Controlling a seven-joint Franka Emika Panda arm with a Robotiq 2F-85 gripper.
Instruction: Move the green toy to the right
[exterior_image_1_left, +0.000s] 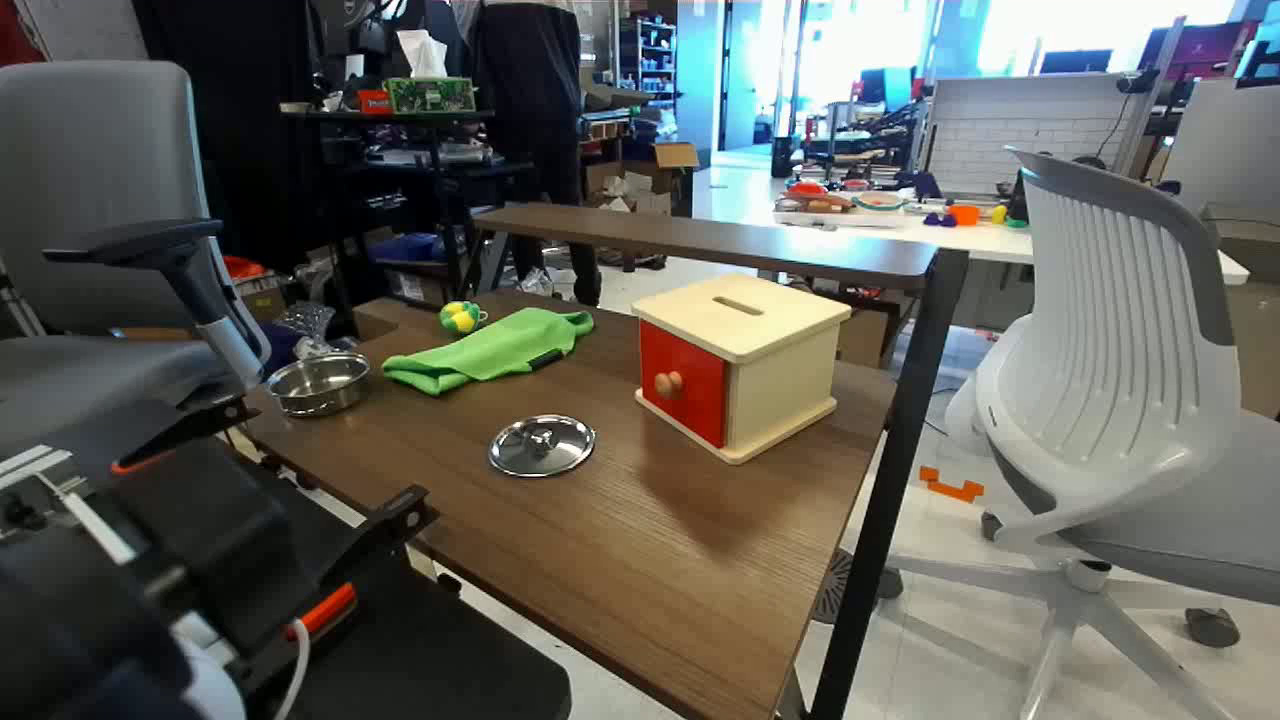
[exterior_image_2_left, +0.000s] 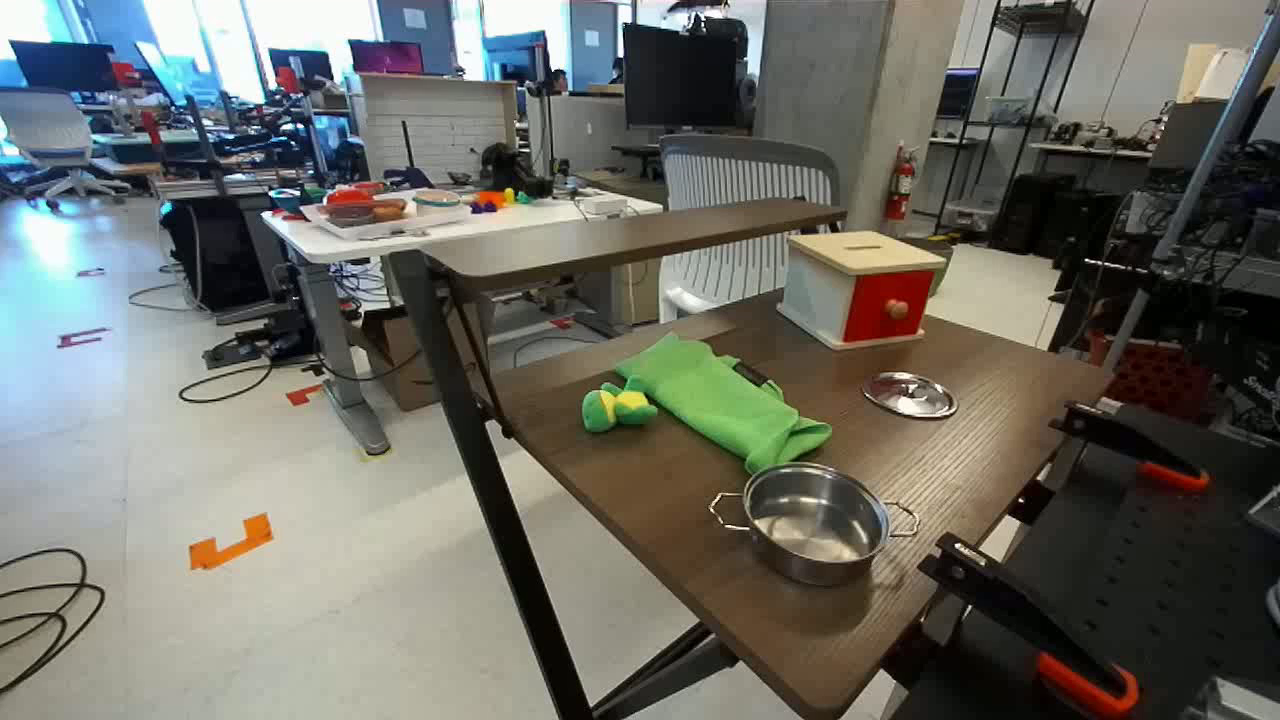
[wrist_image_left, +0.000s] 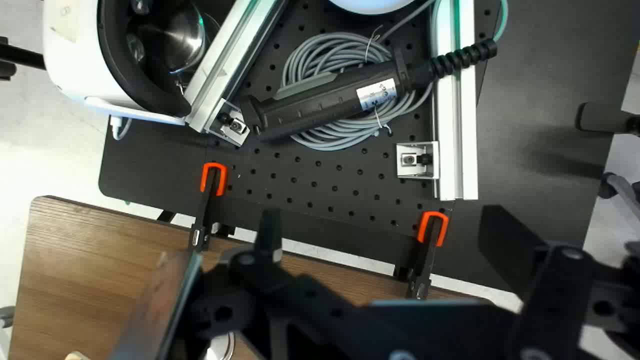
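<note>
The green toy (exterior_image_1_left: 460, 317) is a small, round, green and yellow soft toy in both exterior views (exterior_image_2_left: 617, 405). It lies on the brown table (exterior_image_1_left: 640, 530) beside a folded green cloth (exterior_image_1_left: 495, 348), which also shows in an exterior view (exterior_image_2_left: 725, 400). The toy is near the table edge. In the wrist view my gripper (wrist_image_left: 387, 237) is open, its two black fingers wide apart with nothing between them. It points at the black mounting board and the table edge. The toy is out of the wrist view. The gripper does not show in either exterior view.
A steel pot (exterior_image_2_left: 815, 525) stands by the cloth; its lid (exterior_image_1_left: 542, 446) lies apart. A wooden box with a red drawer (exterior_image_1_left: 740, 365) stands on the table. A raised shelf (exterior_image_1_left: 700, 240) runs along one side. Clamps with orange handles (wrist_image_left: 431, 227) join board and table.
</note>
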